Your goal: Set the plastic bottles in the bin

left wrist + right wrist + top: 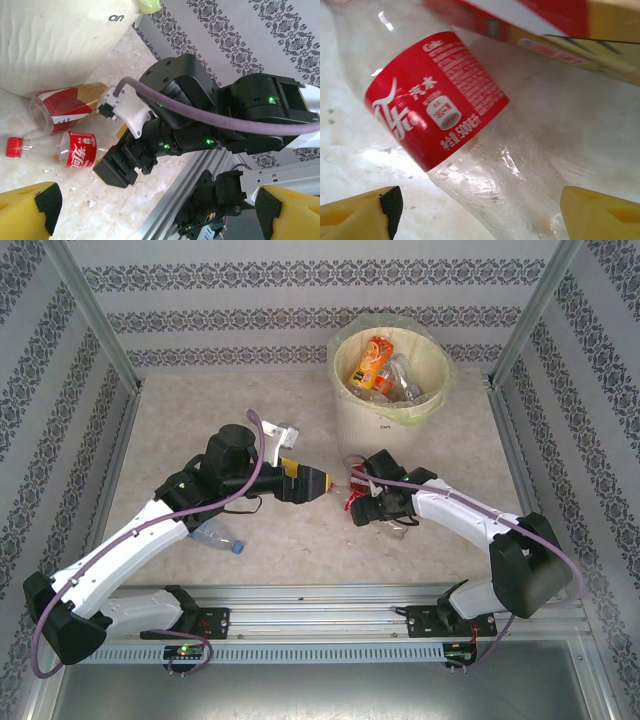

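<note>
The right hand (480,215), spread apart, is straddling a red-labelled bottle (435,100) on the table (200,420), needing next to clamp and carry it to the bin (372,430).

Both arms reach inward over the table, left gripper (318,481) and right gripper (357,502) with jaws spread.

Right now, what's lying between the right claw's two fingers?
A clear red-labelled bottle lies inside the right claw, seen in the right wrist view.
</note>
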Motion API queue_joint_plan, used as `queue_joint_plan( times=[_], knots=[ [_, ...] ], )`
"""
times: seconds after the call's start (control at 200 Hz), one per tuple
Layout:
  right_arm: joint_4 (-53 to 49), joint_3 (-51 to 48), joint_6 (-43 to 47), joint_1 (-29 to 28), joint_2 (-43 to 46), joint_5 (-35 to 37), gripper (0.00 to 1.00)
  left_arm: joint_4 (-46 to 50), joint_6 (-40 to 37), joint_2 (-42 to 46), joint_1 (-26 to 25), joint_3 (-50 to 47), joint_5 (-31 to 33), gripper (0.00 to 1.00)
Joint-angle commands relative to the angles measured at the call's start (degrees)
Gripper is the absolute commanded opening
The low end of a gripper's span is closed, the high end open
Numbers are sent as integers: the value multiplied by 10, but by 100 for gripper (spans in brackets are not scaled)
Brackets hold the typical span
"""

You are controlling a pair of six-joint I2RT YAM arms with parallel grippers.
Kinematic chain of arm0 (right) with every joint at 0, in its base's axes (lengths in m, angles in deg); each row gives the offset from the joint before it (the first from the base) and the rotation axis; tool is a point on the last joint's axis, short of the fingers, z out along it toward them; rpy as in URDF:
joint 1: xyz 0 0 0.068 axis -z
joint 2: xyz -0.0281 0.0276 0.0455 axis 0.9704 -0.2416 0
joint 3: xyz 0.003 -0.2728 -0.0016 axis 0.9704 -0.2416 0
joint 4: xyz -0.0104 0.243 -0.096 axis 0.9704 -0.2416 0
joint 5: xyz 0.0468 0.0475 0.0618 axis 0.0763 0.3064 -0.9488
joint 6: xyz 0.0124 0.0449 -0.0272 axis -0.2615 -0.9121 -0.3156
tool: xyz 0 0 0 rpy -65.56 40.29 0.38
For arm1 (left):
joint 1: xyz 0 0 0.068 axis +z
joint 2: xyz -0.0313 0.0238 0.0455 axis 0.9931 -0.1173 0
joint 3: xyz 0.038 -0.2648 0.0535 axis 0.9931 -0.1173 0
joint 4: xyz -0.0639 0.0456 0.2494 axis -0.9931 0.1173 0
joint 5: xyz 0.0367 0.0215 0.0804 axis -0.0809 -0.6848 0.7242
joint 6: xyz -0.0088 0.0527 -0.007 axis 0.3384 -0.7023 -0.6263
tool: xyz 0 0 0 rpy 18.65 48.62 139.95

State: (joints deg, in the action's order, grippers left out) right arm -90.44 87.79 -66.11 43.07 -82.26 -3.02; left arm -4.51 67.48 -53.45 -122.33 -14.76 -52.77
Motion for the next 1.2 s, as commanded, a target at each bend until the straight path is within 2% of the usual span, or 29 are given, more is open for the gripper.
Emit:
queue_joint_plan(
  times=[0.0, 0.115, 0.2, 0.37, 0.485, 0.774, 1.194],
  knots=[
    [-11, 26, 10, -17, -2, -65, 80, -25, 2, 9, -10, -4, -5, 100],
    [-14, 42, 15, -36, 4, -101, 80, -27, 3, 10, -9, -6, -5, 100],
    [-15, 54, 17, -44, 9, -103, 80, -26, 2, 10, -10, -5, -4, 100],
    [-29, 66, 23, -49, 28, -9, 77, -8, -12, 22, -10, -1, 11, 100],
    [-59, 80, 58, -43, 6, 19, 78, 37, -40, 33, -10, 9, 31, 100],
    [-67, 115, 103, -36, -81, -15, 81, 100, -78, 58, -9, 20, 44, 100],
    [-89, 165, 131, -46, -188, -48, 83, 128, -89, 83, -9, 13, 72, 100]
  ],
)
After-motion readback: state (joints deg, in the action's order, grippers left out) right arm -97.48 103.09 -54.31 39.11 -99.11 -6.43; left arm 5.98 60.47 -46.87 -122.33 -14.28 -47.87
